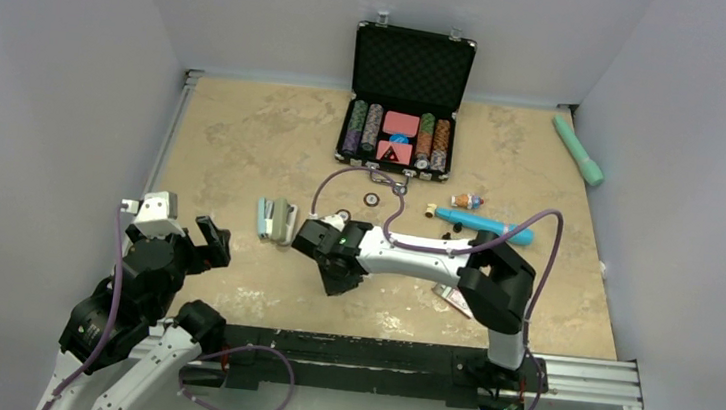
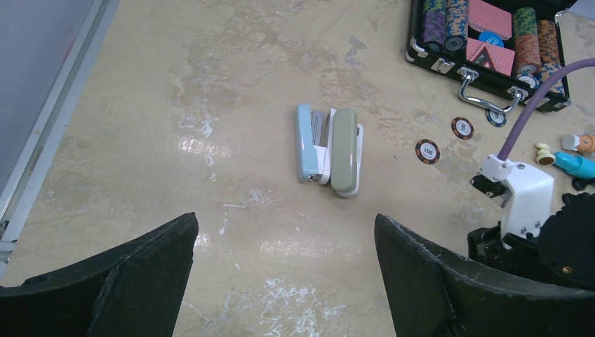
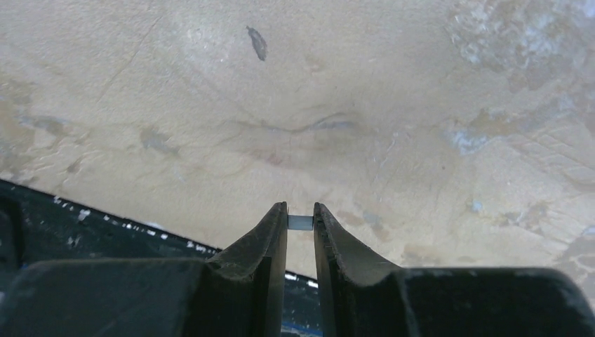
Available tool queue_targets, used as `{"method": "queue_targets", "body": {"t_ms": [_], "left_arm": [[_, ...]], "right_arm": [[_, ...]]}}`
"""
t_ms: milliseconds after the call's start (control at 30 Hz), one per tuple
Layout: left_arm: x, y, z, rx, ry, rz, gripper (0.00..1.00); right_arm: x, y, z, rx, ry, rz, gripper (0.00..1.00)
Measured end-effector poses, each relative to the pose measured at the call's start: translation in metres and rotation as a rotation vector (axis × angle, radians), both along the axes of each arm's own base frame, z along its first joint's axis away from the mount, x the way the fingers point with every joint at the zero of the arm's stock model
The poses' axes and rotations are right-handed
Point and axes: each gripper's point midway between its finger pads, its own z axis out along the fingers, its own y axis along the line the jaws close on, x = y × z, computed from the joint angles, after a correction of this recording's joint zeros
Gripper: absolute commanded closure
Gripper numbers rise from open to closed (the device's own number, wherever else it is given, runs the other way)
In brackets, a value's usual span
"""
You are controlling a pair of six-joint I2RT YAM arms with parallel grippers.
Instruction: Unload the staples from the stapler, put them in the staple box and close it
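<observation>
The stapler [image 1: 275, 220] lies opened out flat on the tan table, its pale blue half and its grey-green half side by side; it also shows in the left wrist view [image 2: 328, 151]. My right gripper [image 3: 300, 219] is shut on a small silvery strip of staples [image 3: 299, 222], pinched between its fingertips just above the table. In the top view the right gripper [image 1: 339, 281] is right of and nearer than the stapler. My left gripper [image 2: 284, 232] is open and empty, hovering to the left of the stapler; it sits at the lower left in the top view [image 1: 212, 242].
An open black case of poker chips and cards [image 1: 407, 104] stands at the back. Loose chips [image 2: 427, 151], a blue marker [image 1: 485, 225], a small figurine [image 1: 466, 200] and a green tube [image 1: 577, 148] lie to the right. A black rail [image 1: 375, 352] runs along the near edge.
</observation>
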Motion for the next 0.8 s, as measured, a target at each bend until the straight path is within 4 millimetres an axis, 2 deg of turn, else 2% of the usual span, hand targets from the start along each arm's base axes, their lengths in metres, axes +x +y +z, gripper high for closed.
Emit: {"method": "queue_targets", "body": {"t_ms": [167,267,400,567,800], "left_arm": [[0.0,0.0,0.0,0.0,0.0,0.0,0.01],[0.0,0.0,0.0,0.0,0.0,0.0,0.01],[0.0,0.0,0.0,0.0,0.0,0.0,0.01],[0.0,0.0,0.0,0.0,0.0,0.0,0.01],[0.0,0.0,0.0,0.0,0.0,0.0,0.01]], "right_arm": [[-0.001,-0.007,0.02,0.038,-0.002,-0.055,0.78],[-0.001,-0.024,0.023,0.039,0.007,-0.113,0.79],[0.008,-0.065,0.022,0.018,0.029,-0.256,0.8],[0.029,-0.124,0.026,0.028,0.034,-0.499,0.81],[0.036,-0.17,0.029,0.058,0.015,-0.721,0.82]]}}
